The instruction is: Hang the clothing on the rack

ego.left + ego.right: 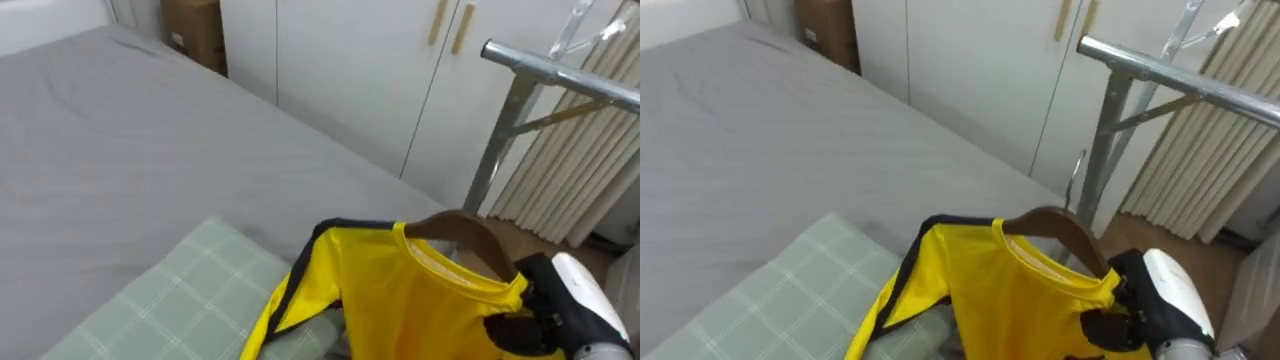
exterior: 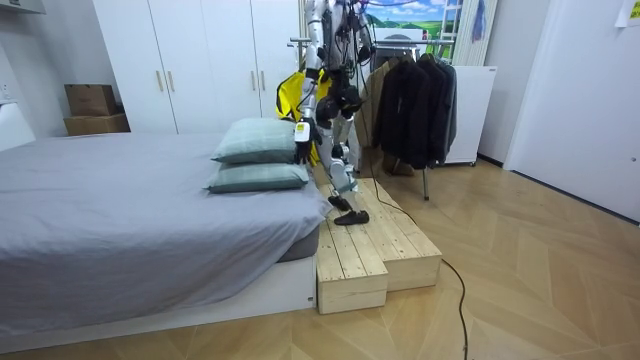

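Above the grey bed (image 1: 150, 150) and the checked pillow (image 1: 190, 290), the yellow shirt (image 1: 400, 300) sits on a brown hanger (image 1: 465, 230), whose right end the right hand (image 1: 522, 325) grips, close to the metal rack (image 1: 560, 72).

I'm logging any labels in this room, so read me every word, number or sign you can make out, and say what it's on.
No text can be read.
The cardboard box has a small pale label on its side: too blurred to read.
The yellow shirt has no print on the part that shows.
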